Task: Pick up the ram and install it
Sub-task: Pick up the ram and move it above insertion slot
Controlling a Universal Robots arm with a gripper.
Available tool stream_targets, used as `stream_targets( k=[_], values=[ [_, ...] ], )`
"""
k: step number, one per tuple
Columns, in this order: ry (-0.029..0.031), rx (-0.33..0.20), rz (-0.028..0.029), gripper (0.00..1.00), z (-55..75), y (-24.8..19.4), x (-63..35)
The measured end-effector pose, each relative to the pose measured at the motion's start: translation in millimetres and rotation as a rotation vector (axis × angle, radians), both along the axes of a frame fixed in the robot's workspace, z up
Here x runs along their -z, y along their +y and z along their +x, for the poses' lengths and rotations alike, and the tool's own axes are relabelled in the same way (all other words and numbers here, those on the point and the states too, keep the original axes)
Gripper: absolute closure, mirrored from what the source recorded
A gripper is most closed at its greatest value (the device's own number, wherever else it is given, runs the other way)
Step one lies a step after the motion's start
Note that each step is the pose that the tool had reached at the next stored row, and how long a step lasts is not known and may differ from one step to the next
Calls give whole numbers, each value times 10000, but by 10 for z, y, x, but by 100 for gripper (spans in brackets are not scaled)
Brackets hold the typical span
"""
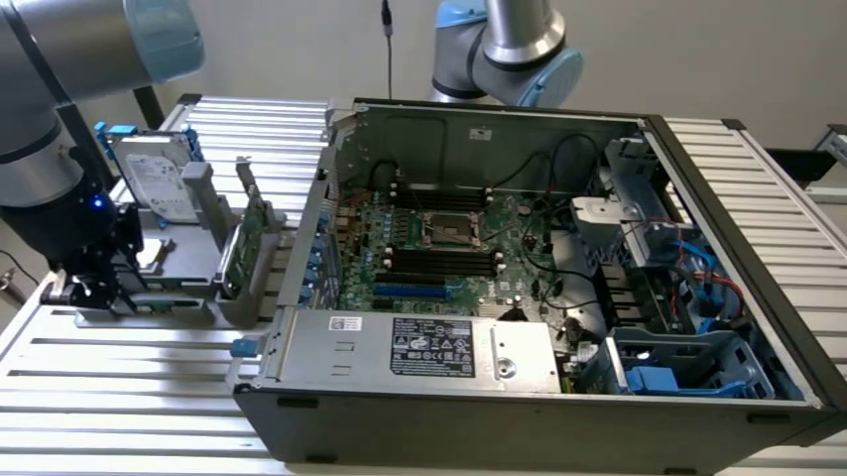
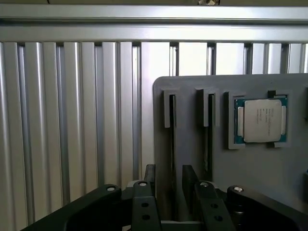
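Gripper [image 2: 169, 174] part open, holding nothing, fingers astride the ram [image 2: 172, 139], on edge in a grey holder [image 2: 250, 173] slot; CPU [image 2: 260, 120] alongside

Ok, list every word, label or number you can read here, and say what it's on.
No text here is readable.
Black label on the power supply: print too small to read.
White sticker on the same unit: too small.
Hard drive label: blurred.
Processor lid: markings too faint.

pincer [image 2: 168, 174] at holder [image 2: 190, 130], holder beside computer case [image 1: 530, 426]
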State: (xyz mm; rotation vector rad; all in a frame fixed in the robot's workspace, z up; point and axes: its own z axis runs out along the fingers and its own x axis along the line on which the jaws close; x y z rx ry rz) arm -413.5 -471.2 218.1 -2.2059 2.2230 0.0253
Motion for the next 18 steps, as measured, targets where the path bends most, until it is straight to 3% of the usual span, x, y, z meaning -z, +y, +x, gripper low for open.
stream_targets(
  k=[8,13,18],
  values=[
    [-100,1,0,64,1,33,115],
    [-104,1,0,64,0,76,175],
    [-103,1,0,64,-16,81,193]
  ],
)
